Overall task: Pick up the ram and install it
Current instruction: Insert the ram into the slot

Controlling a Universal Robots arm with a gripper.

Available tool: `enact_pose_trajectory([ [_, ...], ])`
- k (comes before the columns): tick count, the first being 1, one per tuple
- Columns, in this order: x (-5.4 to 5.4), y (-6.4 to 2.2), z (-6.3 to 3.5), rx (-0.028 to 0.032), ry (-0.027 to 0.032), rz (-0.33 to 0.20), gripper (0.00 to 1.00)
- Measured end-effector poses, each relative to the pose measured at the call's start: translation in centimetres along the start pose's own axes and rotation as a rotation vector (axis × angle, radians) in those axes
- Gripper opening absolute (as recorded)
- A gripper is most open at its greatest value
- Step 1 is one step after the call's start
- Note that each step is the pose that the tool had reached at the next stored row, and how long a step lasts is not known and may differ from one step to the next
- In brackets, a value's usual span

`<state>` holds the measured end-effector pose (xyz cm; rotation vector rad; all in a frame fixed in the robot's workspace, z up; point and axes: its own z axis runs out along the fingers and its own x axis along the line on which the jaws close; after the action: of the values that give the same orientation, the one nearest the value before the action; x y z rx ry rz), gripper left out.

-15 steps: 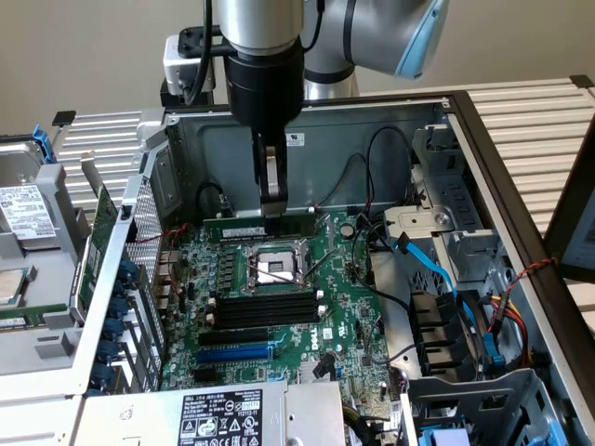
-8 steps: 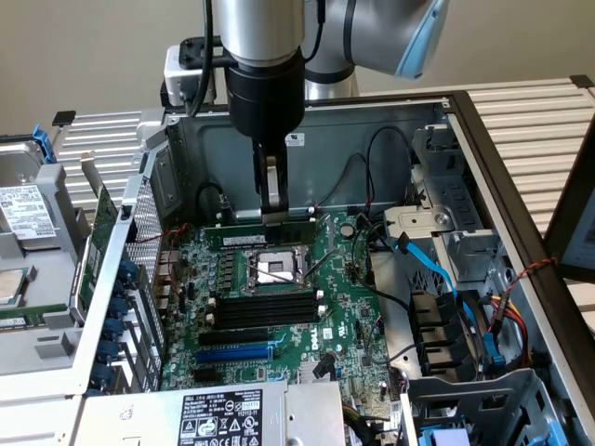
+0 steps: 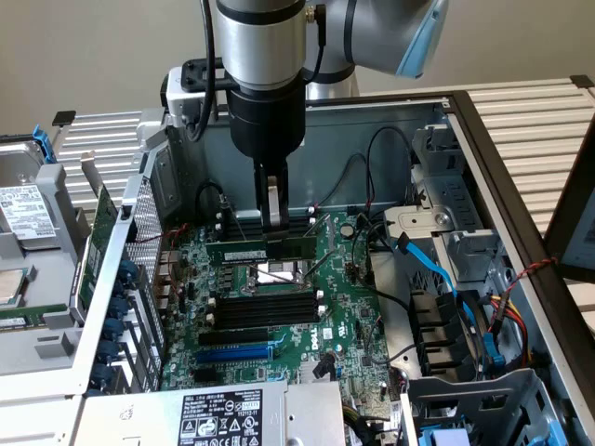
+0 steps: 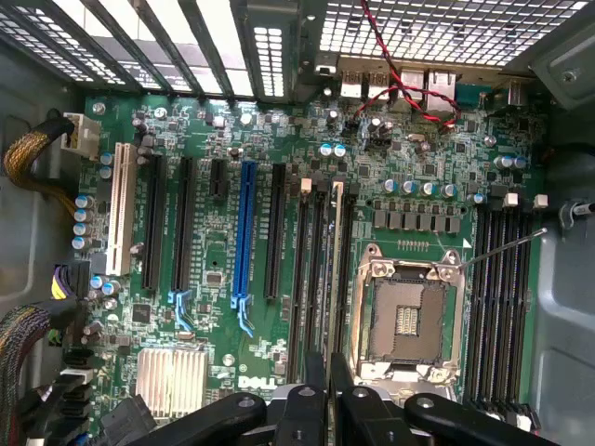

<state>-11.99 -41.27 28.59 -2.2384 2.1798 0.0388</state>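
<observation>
Fingers (image 3: 272,206) pinch the ram (image 3: 240,251) near its middle, holding it level above the motherboard (image 3: 279,346).

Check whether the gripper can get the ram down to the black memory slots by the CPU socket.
Probably yes: the gripper holds the ram over the motherboard, and the black memory slots look uncovered, with no cable across them.

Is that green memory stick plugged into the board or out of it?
Out: the ram hangs on edge in the gripper, whose fingers are shut on it, above the black slots, not seated in one.
</observation>
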Motion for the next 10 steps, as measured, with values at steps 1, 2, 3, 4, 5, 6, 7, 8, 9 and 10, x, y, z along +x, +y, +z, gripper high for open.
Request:
enact_pose_trajectory([
  [1, 0.0, 0.00, 0.18, -0.0001, 0.0000, 0.000, 0.13],
  [2, 0.0, 0.00, 0.36, 0.0001, -0.0001, 0.001, 0.13],
  [3, 0.0, -0.01, 1.32, 0.0001, -0.0001, 0.001, 0.13],
  [4, 0.1, -0.02, 2.08, 0.0000, 0.0000, 0.001, 0.13],
  [5, 0.3, -0.02, 2.37, 0.0002, -0.0003, 0.001, 0.13],
  [6, 0.3, -0.02, 2.96, 0.0001, -0.0001, 0.001, 0.13],
  [7, 0.3, -0.02, 3.61, 0.0000, 0.0000, 0.001, 0.13],
  [8, 0.4, -0.03, 3.72, 0.0001, 0.0000, 0.001, 0.13],
  [9, 0.4, -0.02, 3.82, 0.0000, -0.0001, 0.001, 0.13],
  [10, 0.4, -0.02, 3.90, 0.0001, -0.0001, 0.001, 0.13],
])
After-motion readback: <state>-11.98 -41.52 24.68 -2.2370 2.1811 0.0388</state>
